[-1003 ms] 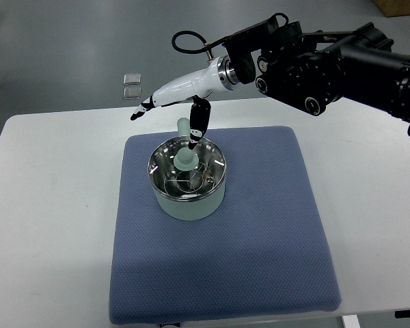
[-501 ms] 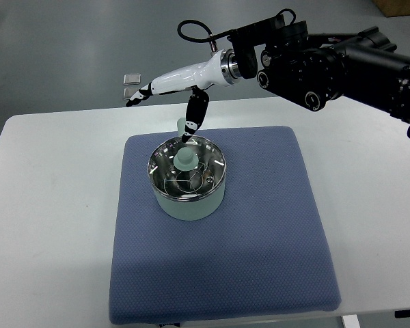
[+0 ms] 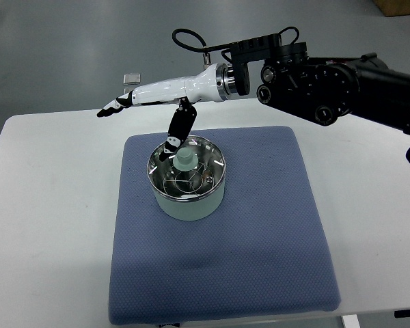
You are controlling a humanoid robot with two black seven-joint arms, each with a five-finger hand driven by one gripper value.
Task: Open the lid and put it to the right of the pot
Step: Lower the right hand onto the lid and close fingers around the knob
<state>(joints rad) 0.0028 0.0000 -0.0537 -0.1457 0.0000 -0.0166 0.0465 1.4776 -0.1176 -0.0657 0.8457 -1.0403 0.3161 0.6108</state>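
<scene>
From above, the pot (image 3: pixel 188 179) sits on the far left part of a blue mat (image 3: pixel 260 232) that covers the middle of the white table (image 3: pixel 48 225). The glass lid (image 3: pixel 199 171) is still seated on the rim, with its pale green knob (image 3: pixel 184 158) standing up at the centre. The mat probably keeps the pot from sliding while the lid is pulled.

The right robot hand (image 3: pixel 157 102) reaches in from the right on a black arm (image 3: pixel 342 85) and hangs over the far side of the pot. Its fingers (image 3: pixel 113 108) stretch out flat toward the left, spread and holding nothing, while the thumb (image 3: pixel 178 130) hangs down with its tip just beside the knob on its left. I cannot tell whether the tip touches the knob. It looks like the hand is lining up to pinch the knob between thumb and fingers, so the lift has not begun. The space on the mat right of the pot is where the lid should go.

Compared with a second ago, the hand has swung further left and flattened out; the thumb, then on the far right side of the knob, now sits on its left. The pot and lid have not shifted. The left arm does not show.
</scene>
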